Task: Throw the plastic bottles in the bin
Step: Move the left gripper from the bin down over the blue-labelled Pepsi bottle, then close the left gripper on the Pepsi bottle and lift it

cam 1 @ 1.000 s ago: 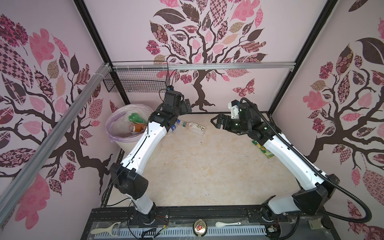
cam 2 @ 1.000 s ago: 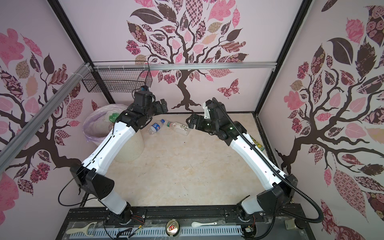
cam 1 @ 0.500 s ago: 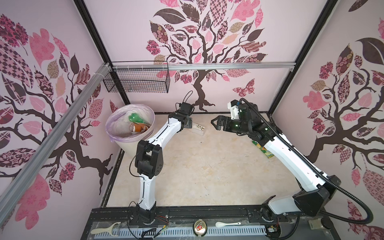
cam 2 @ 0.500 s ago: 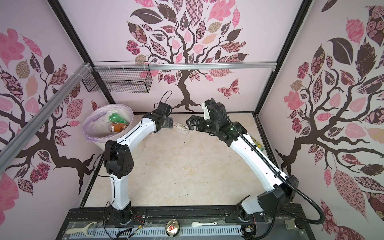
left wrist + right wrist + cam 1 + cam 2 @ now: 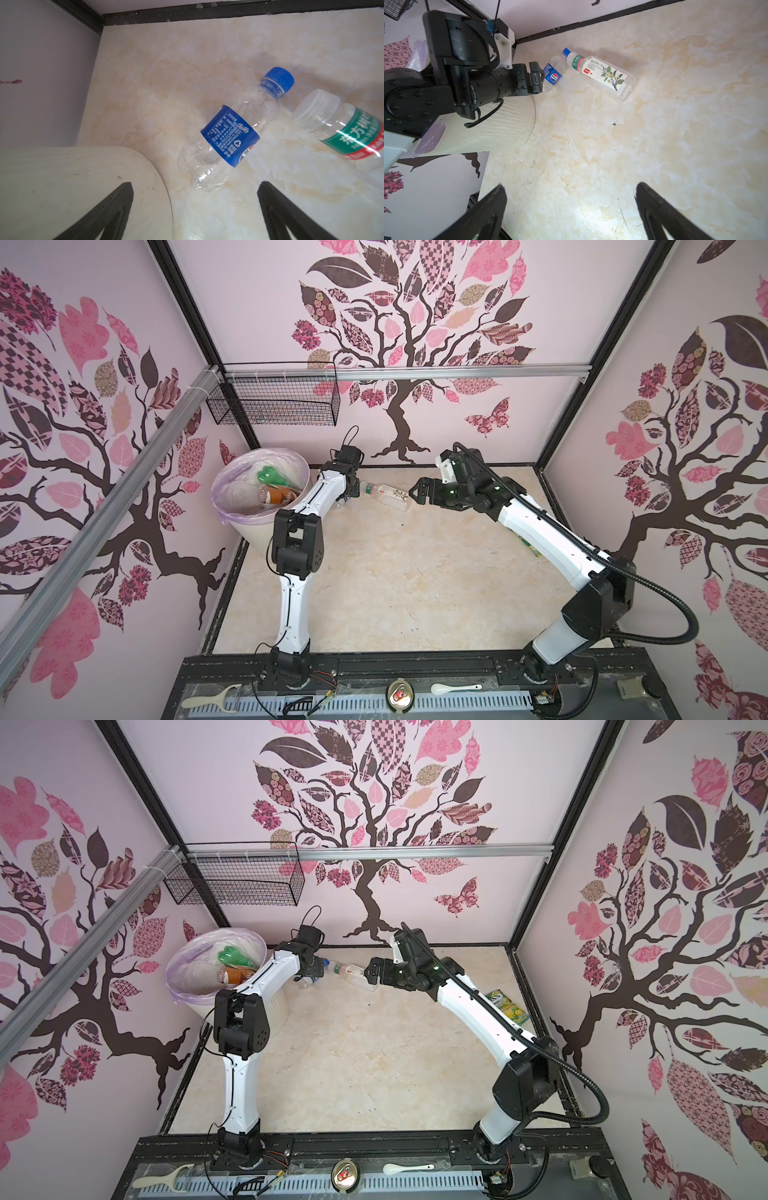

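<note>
Blue-label bottle [image 5: 305, 982] is nearly gone in both top views, tucked behind the left arm [image 5: 309, 965], with only a scrap of clear plastic and the cap peeking out. Tea bottle [image 5: 351, 970] slips its far end under the right gripper [image 5: 370, 971], and the left wrist view chops it off at the picture's edge. Snack packet [image 5: 532, 549]? Mostly showing past the right arm [image 5: 540, 526] in the top right view, just a strip in the top left. Down in the bin [image 5: 255, 533], the pale shapes beneath the green bottle [image 5: 272, 479] are too murky to name.
</note>
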Action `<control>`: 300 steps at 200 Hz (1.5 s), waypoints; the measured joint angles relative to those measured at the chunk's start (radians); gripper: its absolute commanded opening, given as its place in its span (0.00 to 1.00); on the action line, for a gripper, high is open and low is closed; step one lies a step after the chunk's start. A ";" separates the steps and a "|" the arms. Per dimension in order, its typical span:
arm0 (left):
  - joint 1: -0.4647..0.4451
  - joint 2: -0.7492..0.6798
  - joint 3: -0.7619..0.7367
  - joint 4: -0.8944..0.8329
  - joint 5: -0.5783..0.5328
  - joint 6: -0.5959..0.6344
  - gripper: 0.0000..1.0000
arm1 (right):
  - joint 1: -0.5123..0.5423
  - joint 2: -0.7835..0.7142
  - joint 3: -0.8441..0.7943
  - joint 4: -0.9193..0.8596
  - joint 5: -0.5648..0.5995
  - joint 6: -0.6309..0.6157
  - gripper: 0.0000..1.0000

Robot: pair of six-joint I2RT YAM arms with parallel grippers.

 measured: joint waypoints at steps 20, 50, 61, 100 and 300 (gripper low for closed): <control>0.004 0.031 0.032 0.010 0.011 0.012 0.98 | 0.015 0.043 0.034 0.005 0.000 0.002 1.00; 0.013 0.066 0.055 0.035 0.037 0.024 0.98 | 0.050 0.093 0.085 0.007 -0.002 0.002 1.00; 0.020 0.074 0.060 0.039 0.053 0.026 0.98 | 0.057 0.109 0.100 0.006 -0.002 0.002 0.99; 0.043 0.114 0.101 0.049 0.105 0.014 0.98 | 0.066 0.154 0.143 -0.002 -0.003 0.002 1.00; 0.058 0.221 0.156 0.081 0.275 -0.087 0.91 | 0.068 0.233 0.238 -0.064 -0.001 -0.009 1.00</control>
